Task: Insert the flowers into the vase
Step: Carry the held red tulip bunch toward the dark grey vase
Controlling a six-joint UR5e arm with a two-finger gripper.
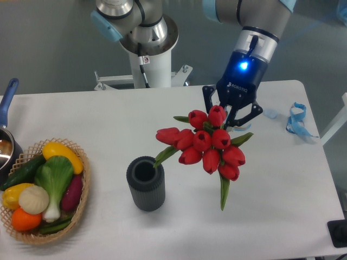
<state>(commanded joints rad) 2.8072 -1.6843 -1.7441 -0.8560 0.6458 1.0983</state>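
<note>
The claw hangs over the right half of the tabletop, its two dark fingers angled down into the top of the flowers. The fingers appear closed around the bunch near its upper end, though the red buds hide the contact point, so the firmness of the grip cannot be confirmed. The bunch appears to be carried clear of the tabletop, tilted, with the buds spread below the claw and one long green leaf or stem pointing down toward the front edge.

The vase stands upright, lower and to the left of the claw, well apart from the fingers. Only a green leaf at the left of the bunch reaches close to its rim. Its round mouth is open and unobstructed.

Procedure for the current step, judged from this position:
1. Carry the bunch leftward and forward until the stem ends sit above the mouth.
2. Turn the bunch so the stems point straight down; the bunch is wider than the mouth, so only the stems should enter.
3. Lower slowly; a side push could tip the vase.
4. Release only when the stems rest inside.

A wicker basket of vegetables sits at the far left, outside the path.
</note>
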